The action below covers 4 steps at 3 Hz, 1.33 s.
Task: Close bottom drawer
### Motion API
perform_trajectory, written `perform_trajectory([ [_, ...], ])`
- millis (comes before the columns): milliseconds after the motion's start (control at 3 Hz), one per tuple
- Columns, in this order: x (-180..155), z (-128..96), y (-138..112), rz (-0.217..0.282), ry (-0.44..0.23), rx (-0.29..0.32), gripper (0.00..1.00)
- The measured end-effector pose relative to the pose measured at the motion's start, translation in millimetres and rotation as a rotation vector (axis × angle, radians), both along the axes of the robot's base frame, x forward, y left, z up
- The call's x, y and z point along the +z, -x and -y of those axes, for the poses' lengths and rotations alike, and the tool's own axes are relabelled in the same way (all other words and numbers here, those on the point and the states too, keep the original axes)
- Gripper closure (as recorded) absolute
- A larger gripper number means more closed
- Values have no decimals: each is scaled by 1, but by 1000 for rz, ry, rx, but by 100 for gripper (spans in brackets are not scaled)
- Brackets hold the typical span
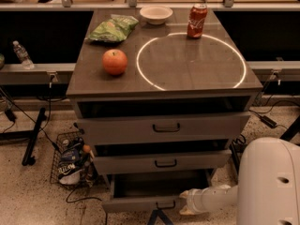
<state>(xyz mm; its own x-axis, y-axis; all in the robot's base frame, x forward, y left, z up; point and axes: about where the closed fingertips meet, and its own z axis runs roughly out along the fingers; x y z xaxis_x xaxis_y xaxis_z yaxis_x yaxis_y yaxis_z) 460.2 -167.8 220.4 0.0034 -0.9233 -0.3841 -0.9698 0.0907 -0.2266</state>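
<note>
The bottom drawer (140, 203) of the grey cabinet is pulled out, its dark inside showing, with a small dark bar handle (166, 205) on its narrow front panel. The gripper (161, 216) is at the bottom edge of the view, just in front of that panel and just right of the handle. Only its pale tips show, at the end of my white arm (206, 199), which reaches in from the right. The middle drawer (161, 163) and the top drawer (164, 128) above stand slightly out.
On the cabinet top (197, 69) are an apple (115, 61), a green chip bag (112, 28), a white bowl (156, 14) and a red soda can (197, 20). A wire basket (70, 163) with packets sits on the floor at left. My white upper arm is at right.
</note>
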Motion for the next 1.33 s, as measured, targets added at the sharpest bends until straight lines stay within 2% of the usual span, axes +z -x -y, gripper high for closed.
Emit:
perform_trajectory([
  [333,-11,9,18,-38,28,2,18],
  [667,-25,13,33,-71,44,-4,41],
  [1333,-21,13,35,-66,44,-4,88],
])
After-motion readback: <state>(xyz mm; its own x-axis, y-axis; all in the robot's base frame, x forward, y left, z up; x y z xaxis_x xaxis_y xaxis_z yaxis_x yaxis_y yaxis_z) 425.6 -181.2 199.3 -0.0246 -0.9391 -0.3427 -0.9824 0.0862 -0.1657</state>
